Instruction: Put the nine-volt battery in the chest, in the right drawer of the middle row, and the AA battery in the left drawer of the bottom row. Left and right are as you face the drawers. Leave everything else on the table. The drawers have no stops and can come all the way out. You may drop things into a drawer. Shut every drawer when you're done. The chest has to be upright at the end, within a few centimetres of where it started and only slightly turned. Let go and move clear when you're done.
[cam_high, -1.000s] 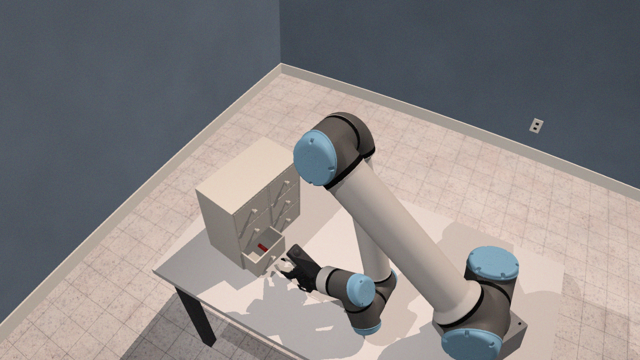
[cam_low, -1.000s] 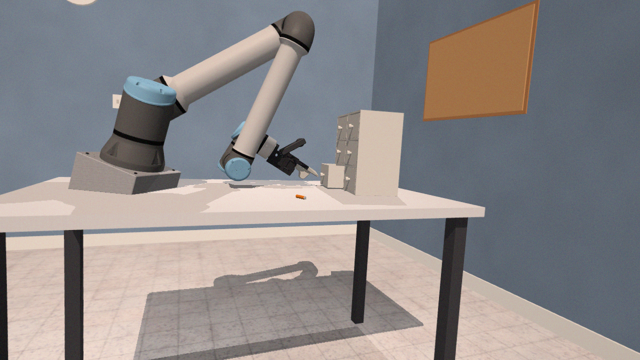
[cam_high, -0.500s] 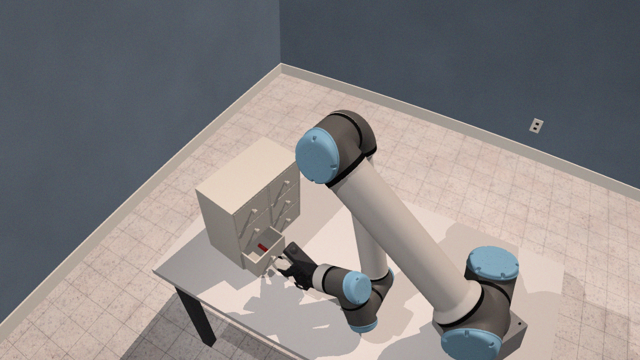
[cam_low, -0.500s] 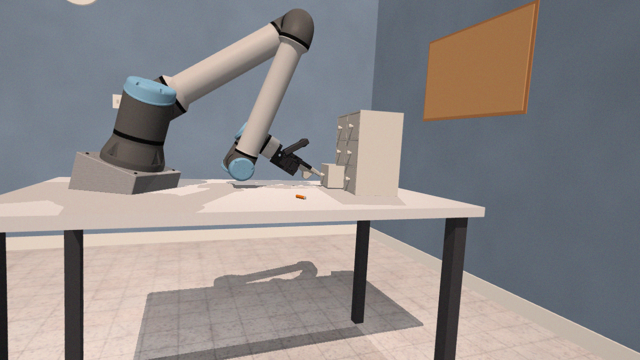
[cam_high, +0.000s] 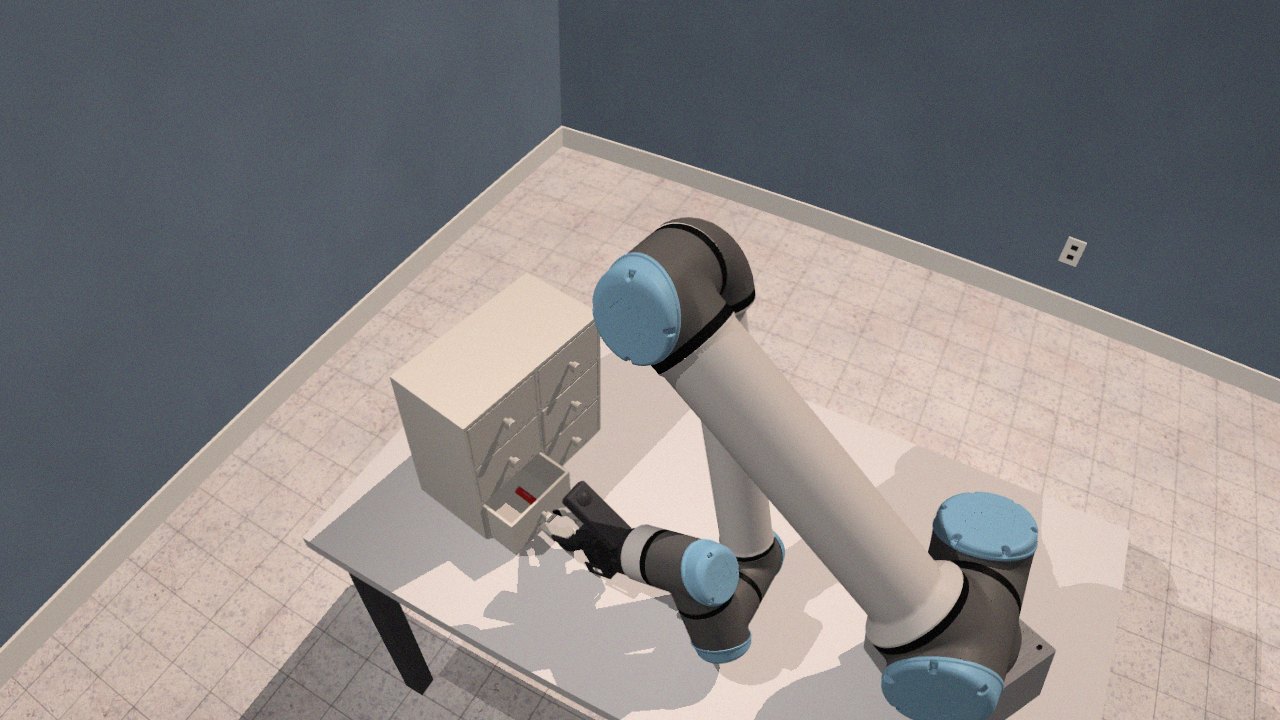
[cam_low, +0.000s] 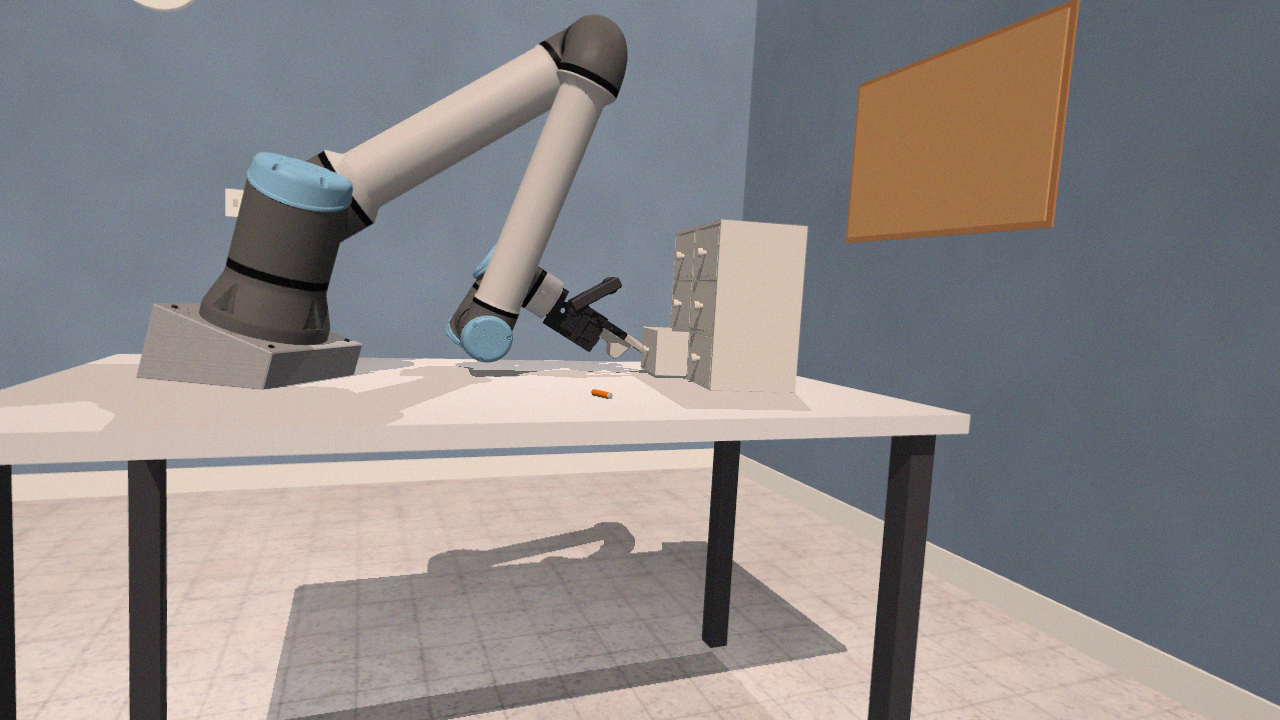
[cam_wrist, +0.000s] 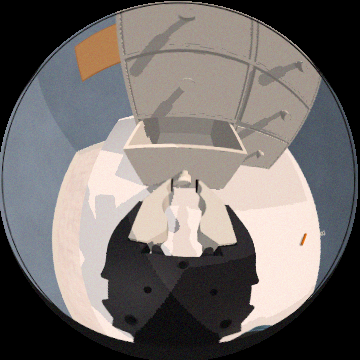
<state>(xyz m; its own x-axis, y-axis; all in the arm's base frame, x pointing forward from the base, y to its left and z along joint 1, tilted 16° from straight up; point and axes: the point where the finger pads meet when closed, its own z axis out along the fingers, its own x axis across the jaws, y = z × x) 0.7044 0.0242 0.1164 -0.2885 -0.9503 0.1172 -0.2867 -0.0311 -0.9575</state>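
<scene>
The beige chest (cam_high: 501, 385) stands upright at the table's far left corner, also in the side view (cam_low: 738, 304). Its bottom-left drawer (cam_high: 526, 501) is pulled out, and a small red object (cam_high: 526, 493) lies inside it. The other drawers look shut. My gripper (cam_high: 547, 530) is low over the table, right at the open drawer's front. In the wrist view, the fingertips stand narrowly apart on either side of the drawer's knob (cam_wrist: 184, 176), and nothing is gripped. No nine-volt battery is in view.
A small orange cylinder (cam_low: 601, 393) lies on the table to the right of my gripper; it also shows in the wrist view (cam_wrist: 303, 239). The robot base (cam_low: 246, 353) sits at the other end of the table. The chest is close to the table edge.
</scene>
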